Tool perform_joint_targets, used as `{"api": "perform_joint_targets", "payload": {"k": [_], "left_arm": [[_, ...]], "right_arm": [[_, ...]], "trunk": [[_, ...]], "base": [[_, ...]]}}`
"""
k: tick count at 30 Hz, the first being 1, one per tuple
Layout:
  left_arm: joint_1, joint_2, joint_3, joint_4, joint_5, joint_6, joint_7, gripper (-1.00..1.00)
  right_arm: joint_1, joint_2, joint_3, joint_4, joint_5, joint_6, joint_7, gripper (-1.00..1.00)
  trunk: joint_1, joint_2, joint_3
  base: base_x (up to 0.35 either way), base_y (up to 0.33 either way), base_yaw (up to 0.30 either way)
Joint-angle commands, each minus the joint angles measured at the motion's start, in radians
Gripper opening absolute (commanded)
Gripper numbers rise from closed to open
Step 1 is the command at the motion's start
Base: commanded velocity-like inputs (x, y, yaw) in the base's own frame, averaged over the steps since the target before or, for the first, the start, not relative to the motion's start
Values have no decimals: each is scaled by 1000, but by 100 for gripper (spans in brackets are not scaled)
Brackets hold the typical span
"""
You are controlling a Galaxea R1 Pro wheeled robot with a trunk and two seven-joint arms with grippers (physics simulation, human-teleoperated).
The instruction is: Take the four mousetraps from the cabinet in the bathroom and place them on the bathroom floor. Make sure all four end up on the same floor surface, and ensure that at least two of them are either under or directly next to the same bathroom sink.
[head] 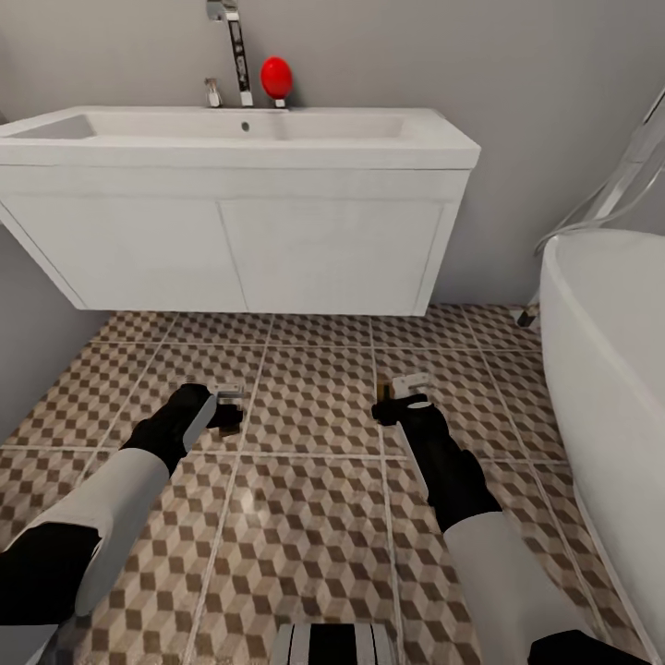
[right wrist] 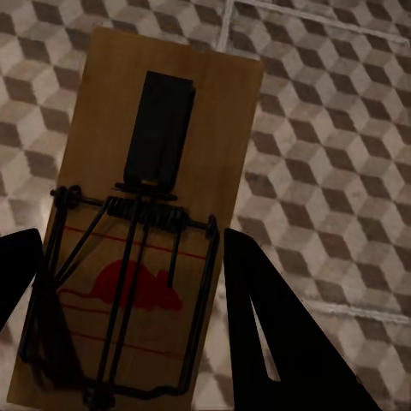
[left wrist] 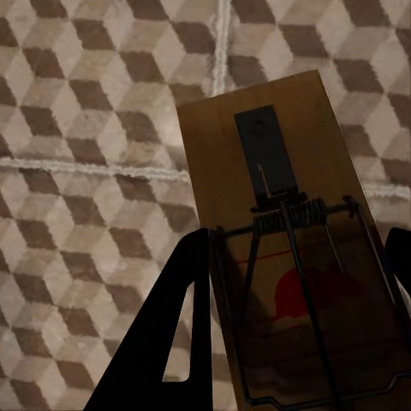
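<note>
Both hands around mousetraps (left wrist: 291, 248), sink (head: 235, 139) ahead

1. I see the bathroom floor (head: 314, 517) spread below the head camera, square tiles in a brown, beige and white cube print with pale grout.
2. At 3 o'clock, the white bathtub (head: 610, 369) rests on it.
3. I cannot tell whether anything else touches the tiles.

No readable text anywhere; each mousetrap (left wrist: 291, 257) (right wrist: 145, 231) bears only a red mark, perhaps a mouse silhouette.
</note>
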Motion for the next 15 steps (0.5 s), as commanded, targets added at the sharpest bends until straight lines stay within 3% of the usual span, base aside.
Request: {"api": "perform_joint_targets", "payload": {"k": [1,8,15], "left_arm": [[-1,2,-8,-1,9,4,9,-100],[0,2,-7,-9,9,4,9,-100],[-1,2,-7,-99,9,5,9,-100]], "right_arm": [[-1,0,2,-1,-2,5,-6,-100],[-1,0,2,-1,-2,5,-4,-100],[-1,0,1,-1,-2,5,-4,-100]], "trunk": [[0,-1,-6],[3,-2,-43],[6,-4,-79]], "base": [[0,0,0],[0,0,0],[0,0,0]]}}
